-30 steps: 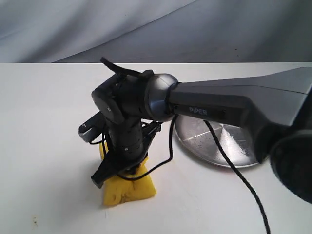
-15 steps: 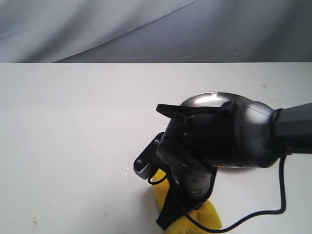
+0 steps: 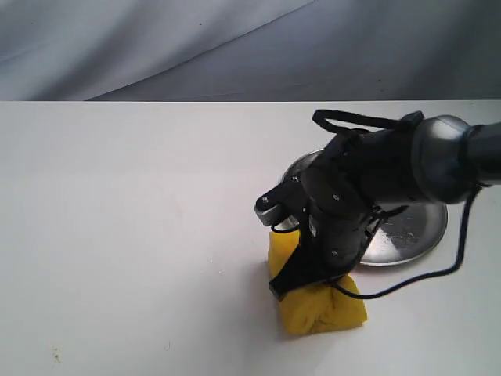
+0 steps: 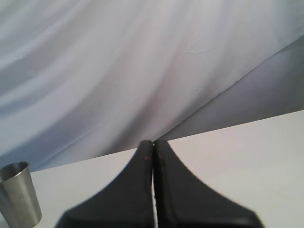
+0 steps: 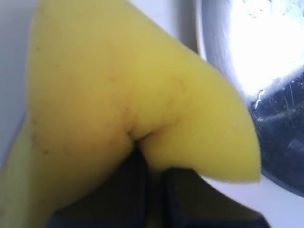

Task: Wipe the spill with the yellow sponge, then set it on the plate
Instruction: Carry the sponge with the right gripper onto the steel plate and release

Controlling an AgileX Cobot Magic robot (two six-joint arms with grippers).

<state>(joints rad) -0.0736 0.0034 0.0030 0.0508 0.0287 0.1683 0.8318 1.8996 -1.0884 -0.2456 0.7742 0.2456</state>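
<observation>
Setting: robotics lab or test studio (a staged bench, by its look).
Surface: plain white surface (image 3: 117, 235), matte and marked with a small brownish spot.
Backdrop: grey-blue cloth (image 3: 235, 47) hung in soft folds behind it.
Equipment: dark jointed robot arm (image 3: 438, 157).
Props: steel plate (image 3: 415, 231); steel cup (image 4: 18, 199).

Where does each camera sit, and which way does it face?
Exterior: off-arm, above the table, facing the right pincer clamping the yellow sponge near the plate.
Left wrist: along the shut left pincer, over the table toward drapery, metal cup.
Right wrist: past its pincer onto sponge and plate rim, both shared with exterior.
</observation>
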